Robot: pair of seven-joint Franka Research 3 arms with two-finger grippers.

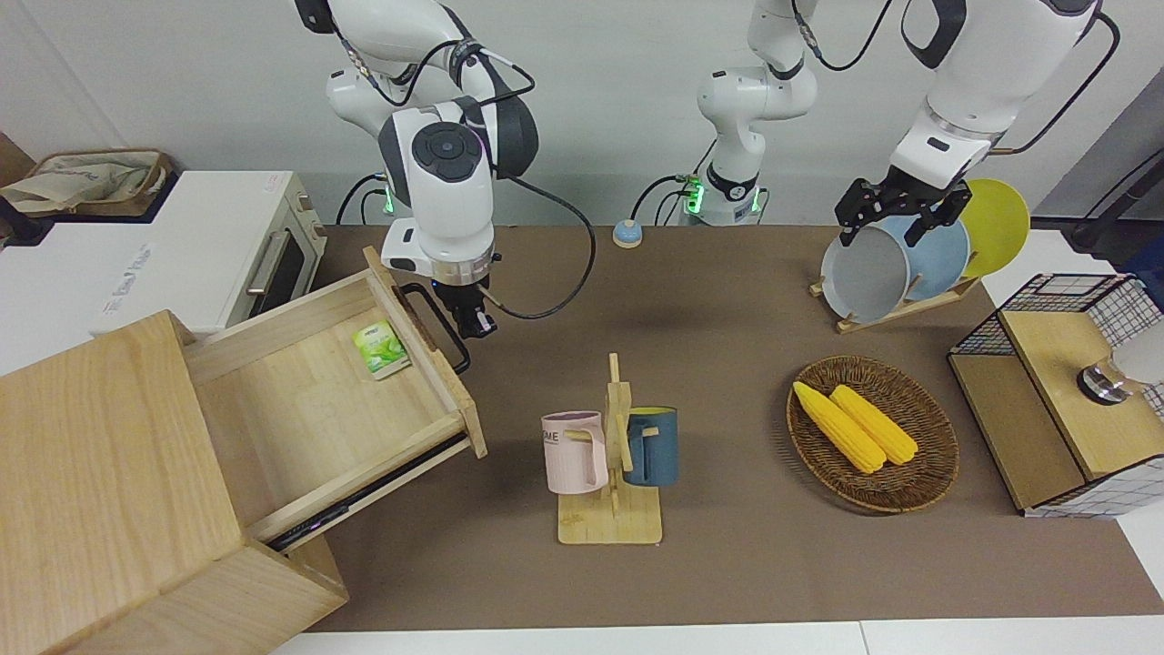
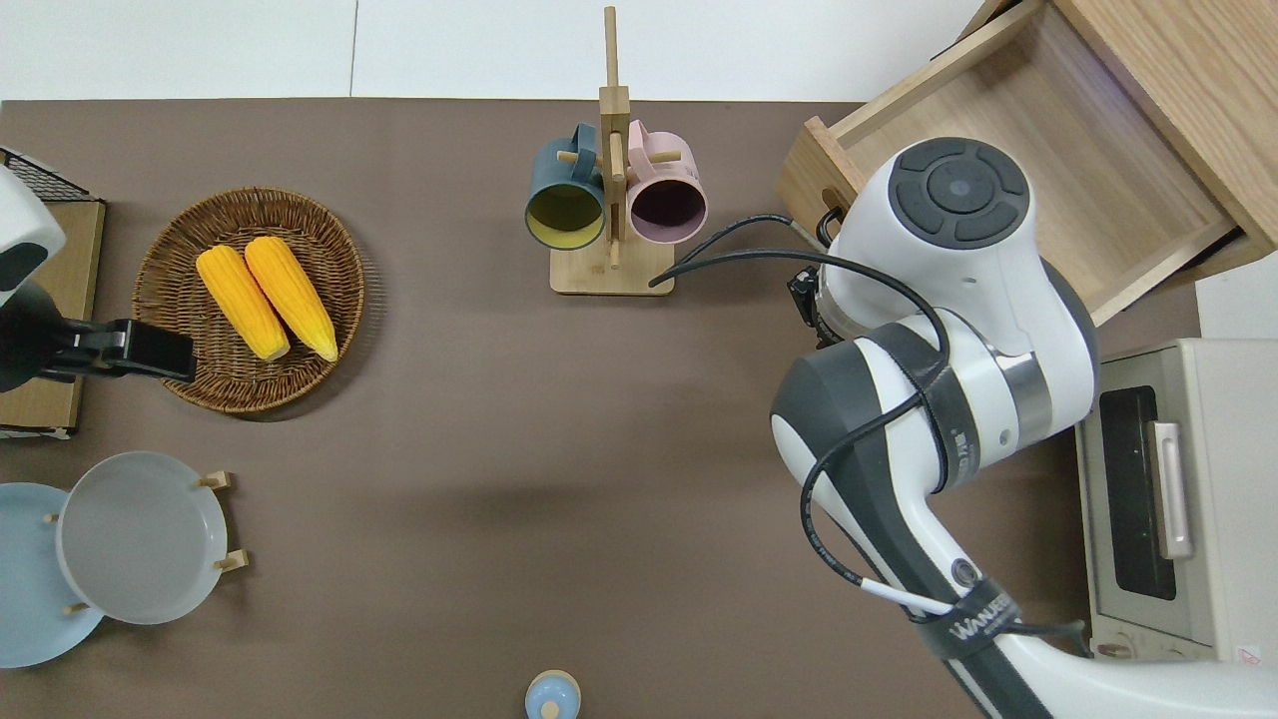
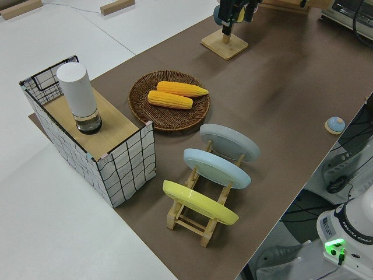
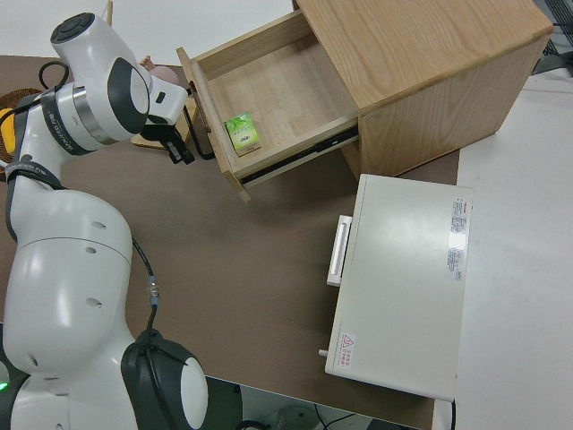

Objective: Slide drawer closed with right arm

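The pale-wood drawer stands pulled far out of the large wooden box, and a green packet lies in it. Its black loop handle faces the middle of the table. My right gripper is shut and empty, hanging low just beside the handle on the side away from the drawer front; I cannot tell if it touches. The right side view shows the gripper by the handle. In the overhead view the arm hides it. My left arm is parked, its gripper open.
A white oven stands beside the box, nearer to the robots. A mug rack with two mugs stands mid-table, close to the drawer's corner. A basket of corn, a plate rack and a wire crate fill the left arm's end.
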